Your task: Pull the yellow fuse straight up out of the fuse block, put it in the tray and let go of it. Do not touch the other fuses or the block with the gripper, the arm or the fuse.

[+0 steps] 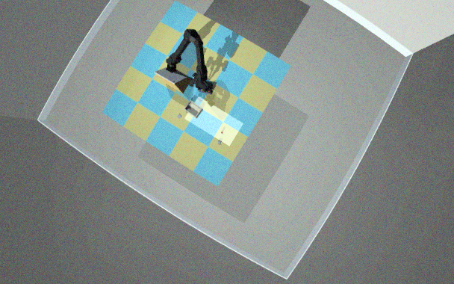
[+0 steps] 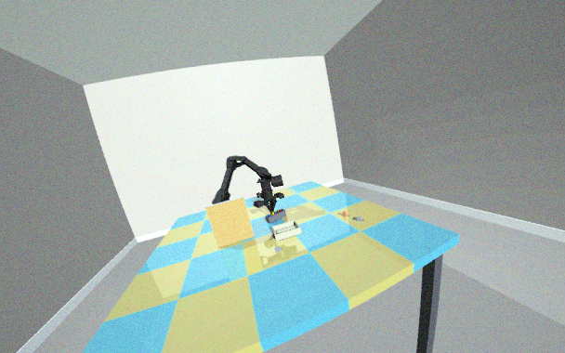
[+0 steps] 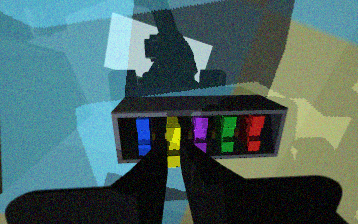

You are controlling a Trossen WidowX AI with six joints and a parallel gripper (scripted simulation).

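End effector [image 3: 173,165] pinching yellow fuse [image 3: 173,142] in fuse block [image 3: 199,104], btwn blue fuse [image 3: 143,135] & purple fuse [image 3: 200,132].

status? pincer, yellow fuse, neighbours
Pincer shut on yellow fuse. Fuse partly raised, not yet clear of fuse block. Blue fuse and purple fuse close on either side. Tray waiting.

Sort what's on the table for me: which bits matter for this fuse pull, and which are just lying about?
In the job:
- yellow fuse, gripped by the hand
- fuse block
- tray

Lying about:
- tan board
- orange piece
- small grey bits
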